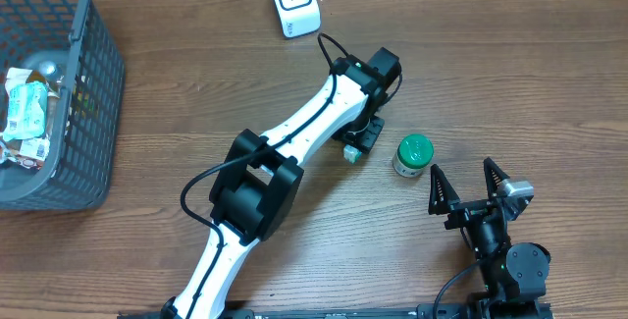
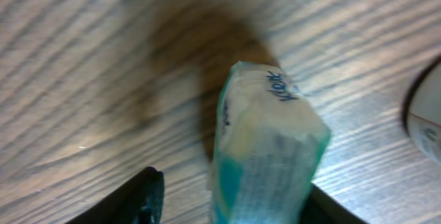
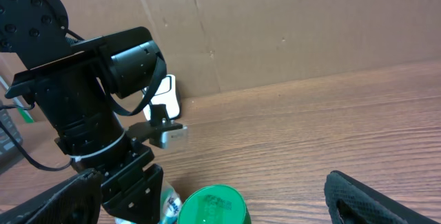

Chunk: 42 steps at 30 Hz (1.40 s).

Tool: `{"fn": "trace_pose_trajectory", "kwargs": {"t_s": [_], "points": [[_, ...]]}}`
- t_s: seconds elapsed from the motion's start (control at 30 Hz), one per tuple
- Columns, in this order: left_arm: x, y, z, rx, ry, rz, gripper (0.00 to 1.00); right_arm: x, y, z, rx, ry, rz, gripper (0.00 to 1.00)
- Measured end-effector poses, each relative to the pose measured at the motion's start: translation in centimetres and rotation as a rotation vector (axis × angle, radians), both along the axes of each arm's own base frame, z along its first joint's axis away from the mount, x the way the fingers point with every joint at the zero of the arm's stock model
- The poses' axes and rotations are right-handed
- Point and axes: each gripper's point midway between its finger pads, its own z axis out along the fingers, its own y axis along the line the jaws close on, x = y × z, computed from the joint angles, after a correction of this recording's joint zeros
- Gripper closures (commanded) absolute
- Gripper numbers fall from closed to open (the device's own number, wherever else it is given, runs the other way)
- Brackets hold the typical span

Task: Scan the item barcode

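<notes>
Left claw (image 1: 357,142) just beside green-lidded jar (image 1: 413,154), jaws part open astride tissue packet (image 2: 265,148), one finger clear of it. Right claw (image 1: 462,174) near jar, wide open.

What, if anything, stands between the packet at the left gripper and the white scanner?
Nothing visible does. The green-lidded jar sits on the far side of the packet from the scanner, so it is off that path.
</notes>
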Motion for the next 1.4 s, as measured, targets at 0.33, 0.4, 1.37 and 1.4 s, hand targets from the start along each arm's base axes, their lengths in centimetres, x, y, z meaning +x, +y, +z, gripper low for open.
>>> {"fn": "trace_pose_trajectory", "kwargs": {"t_s": [0.33, 0.4, 1.37, 1.4], "points": [[1.3, 1.6, 0.0, 0.018, -0.013, 0.037, 0.32, 0.0, 0.0, 0.0, -0.001, 0.000, 0.000, 0.00], [1.4, 2.0, 0.4, 0.028, -0.011, 0.044, 0.32, 0.0, 0.0, 0.0, 0.000, 0.000, 0.000, 0.00], [-0.6, -1.9, 4.3, -0.148, 0.086, -0.006, 0.96, 0.0, 0.0, 0.0, 0.000, 0.000, 0.000, 0.00], [-0.7, -1.9, 4.2, -0.146, 0.089, -0.005, 0.96, 0.0, 0.0, 0.0, 0.000, 0.000, 0.000, 0.00]]}}
